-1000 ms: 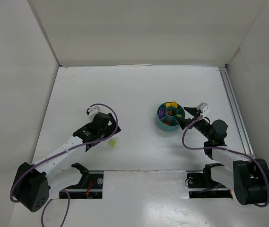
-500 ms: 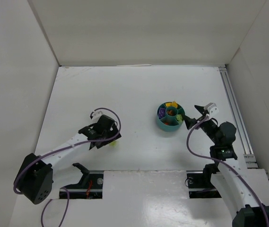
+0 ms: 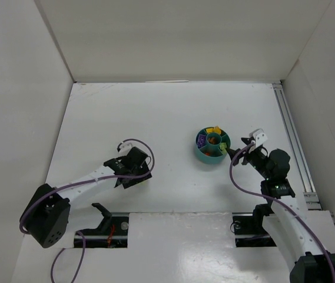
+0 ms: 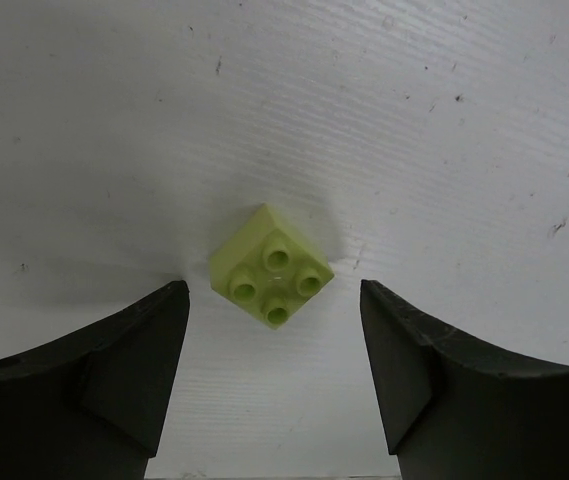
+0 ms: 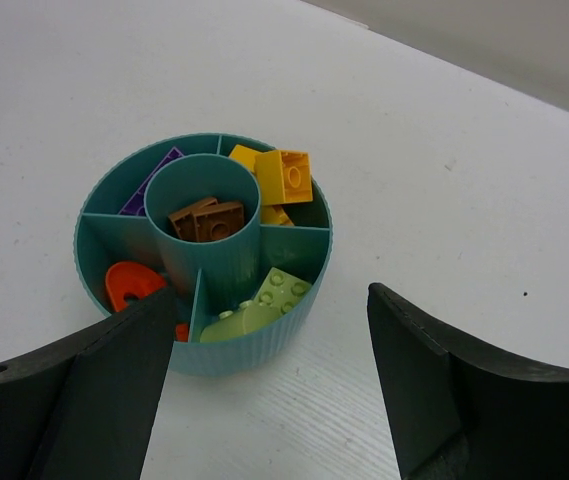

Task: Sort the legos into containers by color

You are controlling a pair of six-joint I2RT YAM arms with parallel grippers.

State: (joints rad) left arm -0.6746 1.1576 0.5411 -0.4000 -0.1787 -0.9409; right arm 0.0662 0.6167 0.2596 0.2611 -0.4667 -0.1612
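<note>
Now straddles the lime lego (image 4: 271, 266), near left, with the left gripper (image 3: 135, 177) lowered and narrowing (gaps either side, nothing gripped yet). Keeps the right gripper (image 3: 242, 148) spread, empty, drawn back just right of the bowl (image 5: 254, 355). Suggests a grasp imminent, then a carry right.

Smooth plastic lime brick (image 4: 271, 265) on a matt, scuffed white table (image 4: 414, 120).
</note>
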